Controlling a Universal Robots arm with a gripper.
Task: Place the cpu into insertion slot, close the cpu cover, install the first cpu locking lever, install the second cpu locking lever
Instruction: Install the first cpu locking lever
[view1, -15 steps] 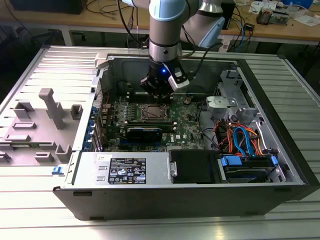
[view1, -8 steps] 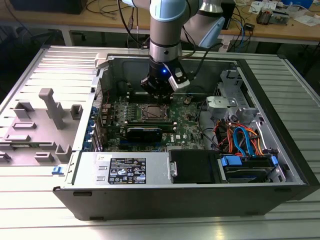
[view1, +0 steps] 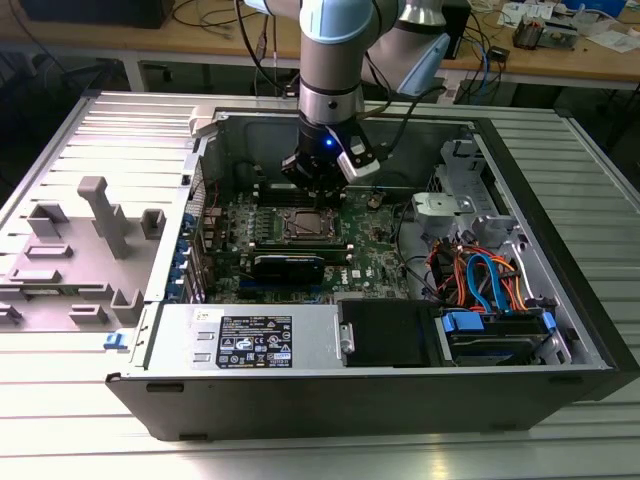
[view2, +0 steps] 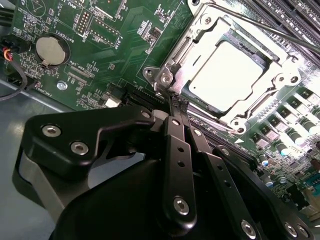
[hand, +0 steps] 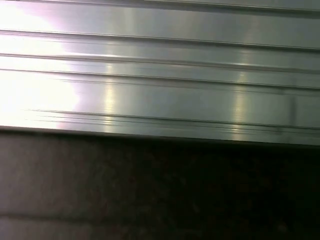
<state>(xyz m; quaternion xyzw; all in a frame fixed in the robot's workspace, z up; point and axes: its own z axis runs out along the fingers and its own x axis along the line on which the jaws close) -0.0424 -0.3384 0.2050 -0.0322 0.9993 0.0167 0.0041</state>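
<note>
Black gripper (view2: 177, 107) fingers, pressed together and holding nothing, touch the cpu cover (view2: 280, 80) corner; the cpu (view2: 227, 75) sits in the insertion slot (view1: 303, 224), cover down.

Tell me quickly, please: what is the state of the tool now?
Tool: shut, holding nothing, tips by the corner of the cpu cover, which lies closed over the cpu.

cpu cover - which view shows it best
The second wrist view: the cpu cover lies down over the cpu, its silver frame and window seen close, with the shut gripper at its corner. In the exterior view the cover is a small square on the board under the arm.
</note>
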